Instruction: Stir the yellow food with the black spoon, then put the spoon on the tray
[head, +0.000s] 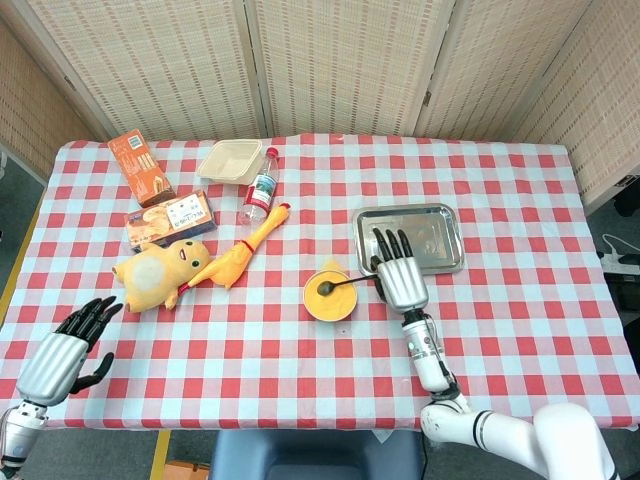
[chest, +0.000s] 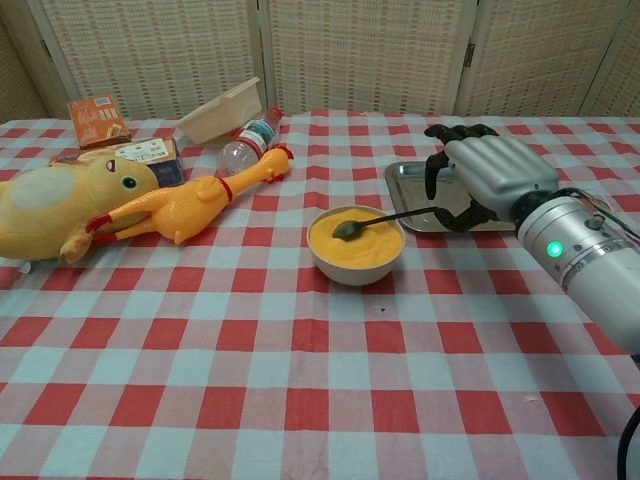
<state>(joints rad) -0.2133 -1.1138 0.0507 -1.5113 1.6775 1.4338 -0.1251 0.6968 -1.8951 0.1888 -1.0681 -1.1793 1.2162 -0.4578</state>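
A white bowl (head: 328, 297) (chest: 356, 250) of yellow food sits mid-table. The black spoon (head: 347, 284) (chest: 388, 217) lies with its scoop in the food and its handle leaning over the bowl's right rim. My right hand (head: 401, 277) (chest: 489, 176) hovers at the handle's far end, over the near edge of the steel tray (head: 445, 228) (chest: 408, 186); its fingers are loosely curled and hold nothing. My left hand (head: 66, 349) hangs at the table's front left corner, fingers apart and empty, seen only in the head view.
A rubber chicken (head: 243, 253) (chest: 190, 205) and a yellow plush duck (head: 157, 272) (chest: 50, 210) lie left of the bowl. Behind them are a plastic bottle (head: 261, 187), two snack boxes (head: 170, 217) and a beige container (head: 229, 160).
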